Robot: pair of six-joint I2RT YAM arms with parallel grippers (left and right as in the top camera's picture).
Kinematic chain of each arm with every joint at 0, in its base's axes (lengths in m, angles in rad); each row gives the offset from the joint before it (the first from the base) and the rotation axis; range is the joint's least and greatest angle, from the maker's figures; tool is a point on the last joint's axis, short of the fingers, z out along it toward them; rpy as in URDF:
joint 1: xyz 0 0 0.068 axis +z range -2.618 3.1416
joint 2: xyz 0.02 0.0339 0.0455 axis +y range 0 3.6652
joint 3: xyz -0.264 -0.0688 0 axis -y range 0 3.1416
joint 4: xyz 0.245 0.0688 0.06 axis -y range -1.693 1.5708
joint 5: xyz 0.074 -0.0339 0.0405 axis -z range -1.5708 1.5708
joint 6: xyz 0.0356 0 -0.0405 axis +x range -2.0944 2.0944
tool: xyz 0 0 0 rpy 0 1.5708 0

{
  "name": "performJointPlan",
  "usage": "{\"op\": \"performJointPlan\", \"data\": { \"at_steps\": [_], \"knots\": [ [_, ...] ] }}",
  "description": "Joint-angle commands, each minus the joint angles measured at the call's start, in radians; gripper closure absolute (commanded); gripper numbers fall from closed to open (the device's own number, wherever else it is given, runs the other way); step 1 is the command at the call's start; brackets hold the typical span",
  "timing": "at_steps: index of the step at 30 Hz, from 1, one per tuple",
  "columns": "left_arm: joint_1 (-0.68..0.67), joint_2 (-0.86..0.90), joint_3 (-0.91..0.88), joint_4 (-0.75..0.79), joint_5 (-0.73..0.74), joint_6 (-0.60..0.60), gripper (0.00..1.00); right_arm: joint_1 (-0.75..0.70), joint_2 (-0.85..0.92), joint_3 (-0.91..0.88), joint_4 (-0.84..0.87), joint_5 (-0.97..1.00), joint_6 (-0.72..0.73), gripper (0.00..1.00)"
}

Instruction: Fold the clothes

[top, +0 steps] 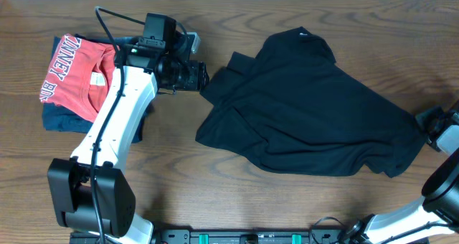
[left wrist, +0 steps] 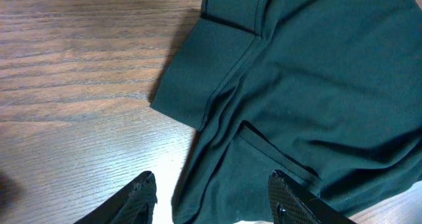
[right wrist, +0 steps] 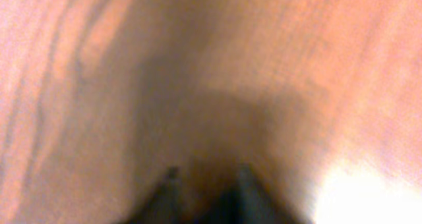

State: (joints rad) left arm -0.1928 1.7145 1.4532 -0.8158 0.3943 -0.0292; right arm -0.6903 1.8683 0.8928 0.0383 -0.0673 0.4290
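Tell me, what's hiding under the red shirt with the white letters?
A navy blue garment lies under the red shirt; only its edges peek out. The rest of it is covered by the red shirt, and the robot's left arm hides one side.

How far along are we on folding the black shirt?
Done: nothing folded yet; the black shirt lies rumpled and spread on the table. In hand: the left end effector is open at the edge by a sleeve; the right end effector sits at the opposite edge, grip unclear. Left: every fold.
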Motion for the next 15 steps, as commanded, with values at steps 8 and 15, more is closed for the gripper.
{"op": "performJointPlan", "data": {
  "at_steps": [8, 15],
  "knots": [
    [-0.011, -0.01, -0.002, -0.006, 0.014, -0.002, 0.44, -0.015, 0.053, 0.31, 0.148, -0.423, 0.167, 0.99],
    [-0.011, -0.01, -0.002, -0.006, 0.014, -0.002, 0.43, -0.013, 0.052, 0.62, -0.046, -0.441, 0.114, 0.07]
  ]
}}
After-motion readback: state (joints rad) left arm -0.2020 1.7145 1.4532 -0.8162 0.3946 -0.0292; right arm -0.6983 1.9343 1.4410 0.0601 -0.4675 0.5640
